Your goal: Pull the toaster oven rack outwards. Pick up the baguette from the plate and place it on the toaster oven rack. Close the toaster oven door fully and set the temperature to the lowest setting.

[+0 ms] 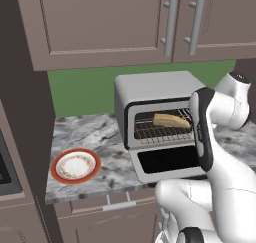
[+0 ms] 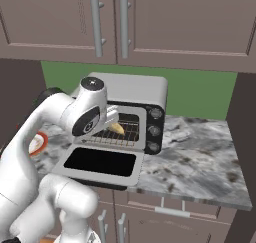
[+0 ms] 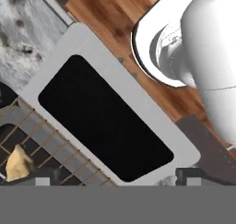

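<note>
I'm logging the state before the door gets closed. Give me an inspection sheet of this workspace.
Surface: grey marbled counter, bare to the oven's right.
Job's things: baguette lies on the toaster oven rack inside the toaster oven; toaster oven door hangs fully open; plate sits empty left of the oven.
Clutter: nothing seen.
Grippers: gripper above the open door, jaws open, holding nothing.
Cables: nothing seen.
Surroundings: brown cabinets above, green wall behind.

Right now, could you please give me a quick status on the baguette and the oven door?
Fingers open, holding nothing. Baguette lying on the toaster oven rack; plate bare. Toaster oven door down, fully open. Nothing blocking it.
</note>
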